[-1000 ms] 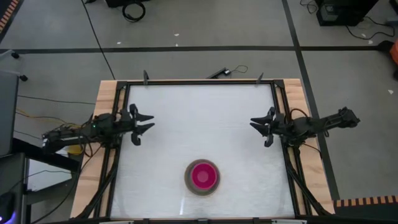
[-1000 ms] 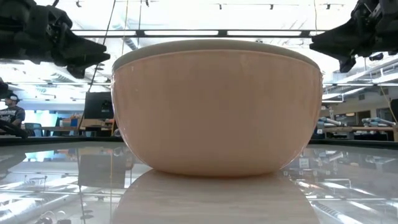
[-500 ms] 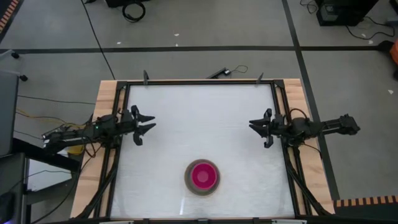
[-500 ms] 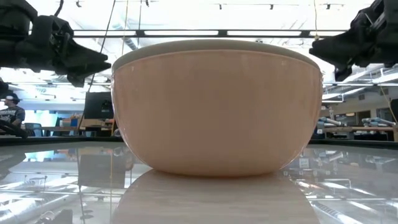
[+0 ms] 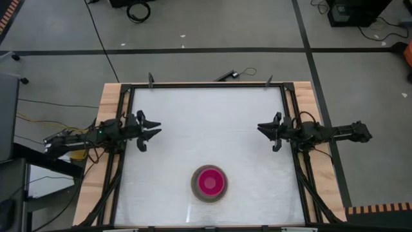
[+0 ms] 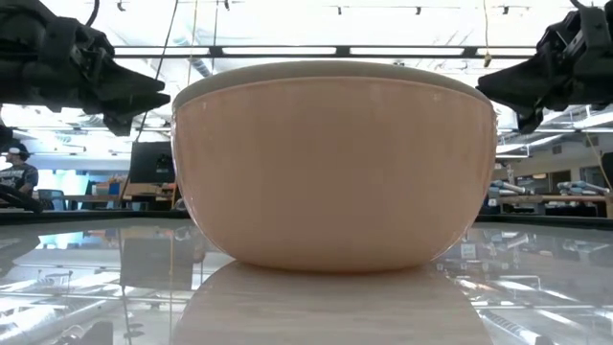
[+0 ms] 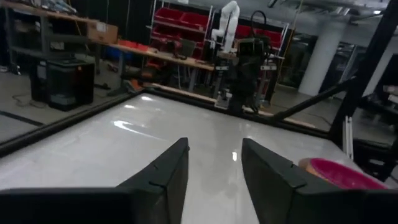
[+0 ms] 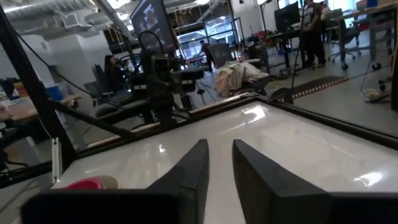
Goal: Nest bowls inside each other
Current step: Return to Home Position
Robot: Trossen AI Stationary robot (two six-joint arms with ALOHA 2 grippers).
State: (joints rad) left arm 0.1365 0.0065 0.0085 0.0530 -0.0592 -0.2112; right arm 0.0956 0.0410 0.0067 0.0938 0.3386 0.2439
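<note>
right fingers [image 8: 189, 171] seemingly shifted, bowls [image 5: 210, 183] well apart

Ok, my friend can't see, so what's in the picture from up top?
A red bowl sits nested inside a tan bowl near one edge of a white table. The left gripper and right gripper hang open and empty at opposite sides, well away from the bowls.

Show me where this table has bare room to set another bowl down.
The widest bare stretch of the table runs from the back rail down between the left claw and right claw. Both near corners beside the nested bowls are free. Only that stack crowds the near edge's middle.
</note>
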